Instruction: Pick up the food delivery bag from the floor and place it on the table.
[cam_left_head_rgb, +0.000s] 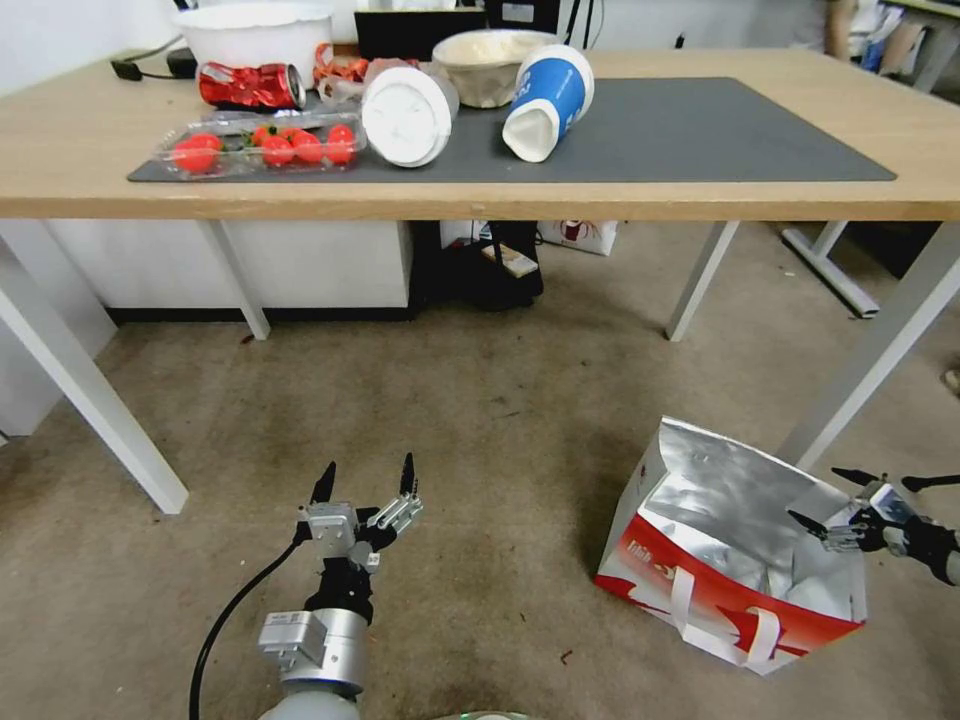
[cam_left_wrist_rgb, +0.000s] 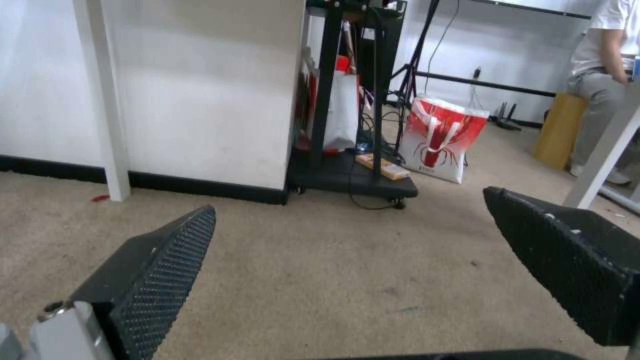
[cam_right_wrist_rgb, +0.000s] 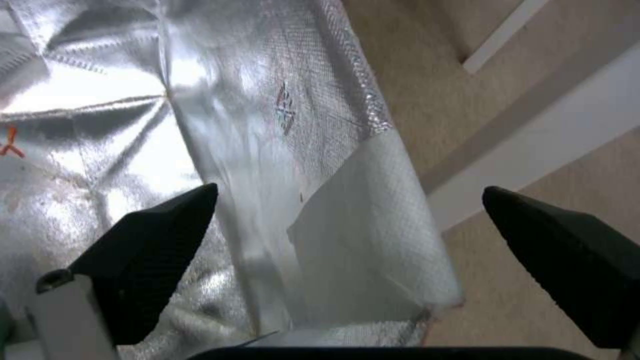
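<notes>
Nearest the robot, the left gripper (cam_left_head_rgb: 365, 482) hovers low over the stained grey-brown floor (cam_left_head_rgb: 480, 420), its black fingers (cam_left_wrist_rgb: 163, 260) spread wide and holding nothing. To the right, the large boxy red-and-white food delivery bag (cam_left_head_rgb: 735, 560) stands on the floor beside a white slanted counter leg (cam_left_head_rgb: 880, 340), its mouth gaping and its crinkly silver foil lining (cam_right_wrist_rgb: 133, 100) showing; whether anything lies in it cannot be told. White strap handles (cam_left_head_rgb: 690, 600) hang down its red front. The right gripper (cam_left_head_rgb: 850, 503) sits at the bag's far right top edge, fingers (cam_right_wrist_rgb: 147, 250) wide apart on either side of the bag's rim, gripping nothing.

Farther off stands the wide light wood counter (cam_left_head_rgb: 700, 195) with a dark grey mat (cam_left_head_rgb: 700, 130). On it lie a clear plastic tray (cam_left_head_rgb: 260, 145) of red tomatoes (cam_left_head_rgb: 195, 152), a crushed red can (cam_left_head_rgb: 250, 85), a white lidded cup (cam_left_head_rgb: 408, 115) on its side, and a tipped blue-and-white paper cup (cam_left_head_rgb: 548, 100). Behind them sit a cream crumpled bowl (cam_left_head_rgb: 485, 62) and a big white bowl (cam_left_head_rgb: 255, 32).
</notes>
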